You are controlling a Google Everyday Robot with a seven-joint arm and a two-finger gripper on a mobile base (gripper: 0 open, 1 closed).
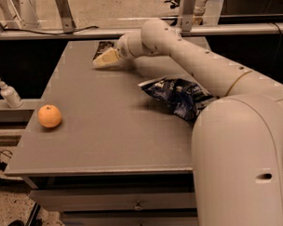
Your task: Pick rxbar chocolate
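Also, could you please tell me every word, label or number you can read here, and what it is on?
Nothing can be read here.
rxbar chocolate, at the far edge of the table: pale print, too blurred.
Dark-blue chip bag: white markings, unreadable.
Pump bottle, left of the table: no legible label.
Gripper, at the bar's near end: no markings visible.

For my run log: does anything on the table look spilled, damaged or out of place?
Nothing is spilled. The chip bag lies crumpled on the table. The rxbar chocolate sits at the far edge, partly hidden by the gripper just in front of it. The orange looks intact.
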